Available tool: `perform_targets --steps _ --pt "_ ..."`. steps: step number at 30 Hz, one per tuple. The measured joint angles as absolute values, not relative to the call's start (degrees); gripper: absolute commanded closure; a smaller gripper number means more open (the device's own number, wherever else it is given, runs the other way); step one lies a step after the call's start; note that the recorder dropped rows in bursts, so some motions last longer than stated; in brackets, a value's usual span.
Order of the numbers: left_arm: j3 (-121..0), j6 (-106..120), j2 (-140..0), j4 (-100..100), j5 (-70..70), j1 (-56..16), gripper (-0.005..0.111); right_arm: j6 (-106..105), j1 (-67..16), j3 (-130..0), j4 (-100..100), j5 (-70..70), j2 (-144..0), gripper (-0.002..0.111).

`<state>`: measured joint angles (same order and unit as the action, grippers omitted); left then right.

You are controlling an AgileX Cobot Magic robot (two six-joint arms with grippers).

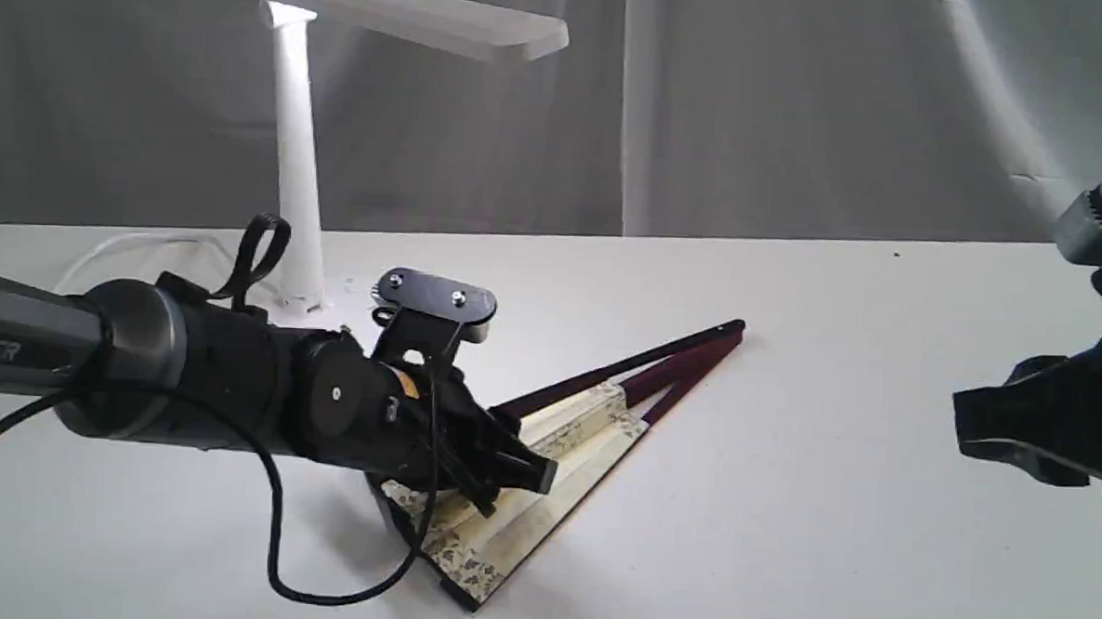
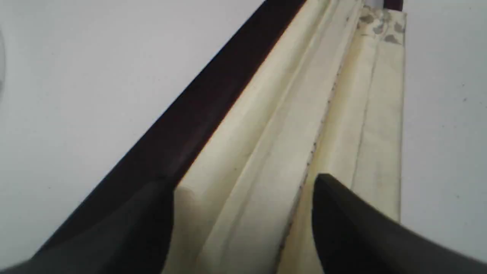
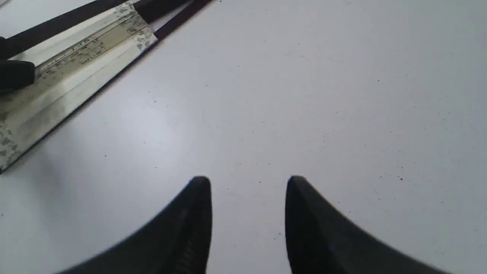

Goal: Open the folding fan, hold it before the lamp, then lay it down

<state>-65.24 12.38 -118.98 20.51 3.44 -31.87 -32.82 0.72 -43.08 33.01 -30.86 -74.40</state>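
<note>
The folding fan [image 1: 592, 423] lies flat on the white table, spread only into a narrow wedge, with its dark maroon ribs pointing to the back right. My left gripper [image 1: 525, 476] hovers open over the fan's wide end. In the left wrist view the fan [image 2: 274, 125] fills the gap of the left gripper [image 2: 243, 182], one finger over the dark guard, the other over the cream pleats. The lamp [image 1: 298, 150] stands at the back left, its bar head above. My right gripper [image 3: 248, 179] is open over bare table, right of the fan [image 3: 76, 64].
The lamp's white cord [image 1: 135, 249] curls on the table behind my left arm. A black cable [image 1: 316, 588] loops down from that arm near the front edge. A grey curtain closes off the back of the table.
</note>
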Motion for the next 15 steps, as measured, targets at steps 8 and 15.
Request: perform_targets --steps 8,15 --pt "-65.33 12.38 -121.25 20.40 3.90 -31.87 0.063 -32.82 0.72 -43.08 33.57 -30.95 -74.40 0.075" --pt "-65.70 15.55 -121.25 18.67 5.43 -31.97 0.086 -32.82 0.72 -43.08 33.57 -30.95 -74.40 0.075"
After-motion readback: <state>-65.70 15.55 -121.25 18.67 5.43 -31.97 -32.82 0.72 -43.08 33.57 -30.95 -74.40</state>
